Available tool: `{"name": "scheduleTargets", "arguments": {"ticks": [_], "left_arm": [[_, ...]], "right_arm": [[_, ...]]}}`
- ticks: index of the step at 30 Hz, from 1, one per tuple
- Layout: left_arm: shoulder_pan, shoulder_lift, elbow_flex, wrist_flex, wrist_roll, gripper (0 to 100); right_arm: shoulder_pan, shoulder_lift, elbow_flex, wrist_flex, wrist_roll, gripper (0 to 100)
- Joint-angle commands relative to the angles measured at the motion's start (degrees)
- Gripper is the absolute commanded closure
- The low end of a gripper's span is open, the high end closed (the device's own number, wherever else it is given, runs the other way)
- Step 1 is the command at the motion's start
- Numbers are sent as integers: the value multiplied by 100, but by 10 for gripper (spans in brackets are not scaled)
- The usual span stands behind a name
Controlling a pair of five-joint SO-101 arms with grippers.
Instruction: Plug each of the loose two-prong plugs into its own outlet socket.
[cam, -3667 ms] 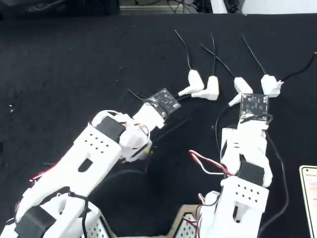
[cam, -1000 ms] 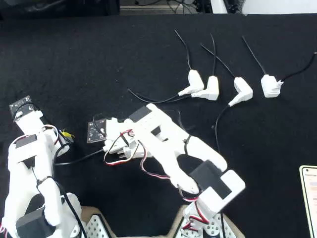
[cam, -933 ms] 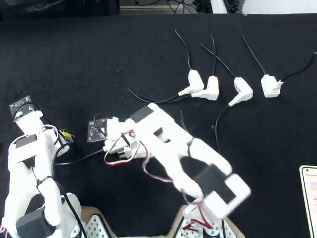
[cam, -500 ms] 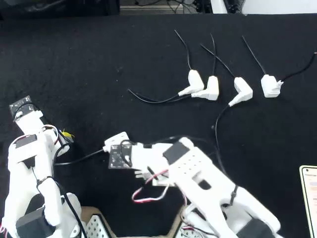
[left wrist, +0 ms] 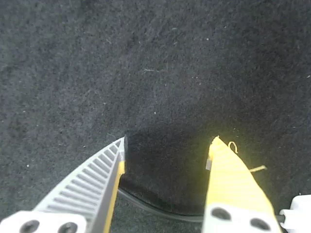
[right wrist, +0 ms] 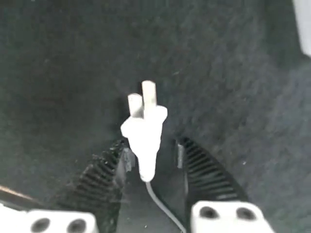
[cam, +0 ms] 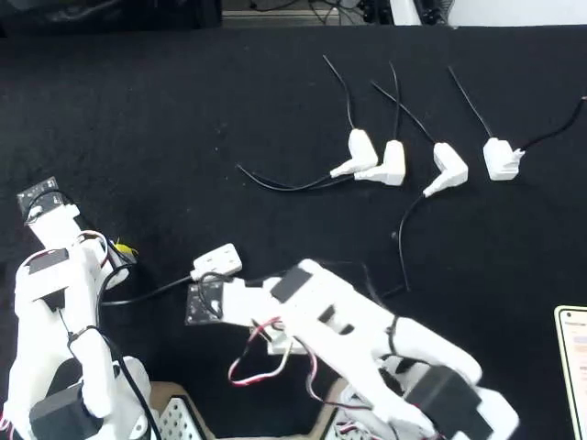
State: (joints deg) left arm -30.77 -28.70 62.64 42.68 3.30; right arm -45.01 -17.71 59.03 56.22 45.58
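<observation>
The right gripper (right wrist: 151,143) is closing around a white plug (right wrist: 144,127) but does not grip it yet. The prongs point away from the wrist, and the thin lead (right wrist: 158,203) trails back between the jaws. From above, the plug sits on the near middle part of the bench (cam: 138,119). It is well apart from the four white fittings (cam: 449,165) lying in a row at the far side, each with a black lead. I cannot tell from here which of those are sockets. The left gripper (left wrist: 167,145) is spread wide over bare cloth, holding nothing.

The step in hand looks like closing the right gripper on the plug to grasp it. To do it well, the pinch needs to be firm on the body so the prongs do not twist. The prongs should be squared to the slots before any push, and the push should be straight. A loose socket on cloth would likely slide, so the free left gripper could brace it from behind. The trailing lead should be kept from snagging the arm.

The bench is covered in black, slightly fuzzy cloth. A phone with a lit screen lies at its right edge. Beyond the far edge, cables (cam: 330,11) lie on the floor.
</observation>
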Motion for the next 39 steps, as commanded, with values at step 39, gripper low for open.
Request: {"name": "scheduleTargets", "arguments": {"ticks": [39], "left_arm": [[-22, -35, -277, -53, 70, 726]], "right_arm": [[158, -48, -48, -774, -905, 899]]}}
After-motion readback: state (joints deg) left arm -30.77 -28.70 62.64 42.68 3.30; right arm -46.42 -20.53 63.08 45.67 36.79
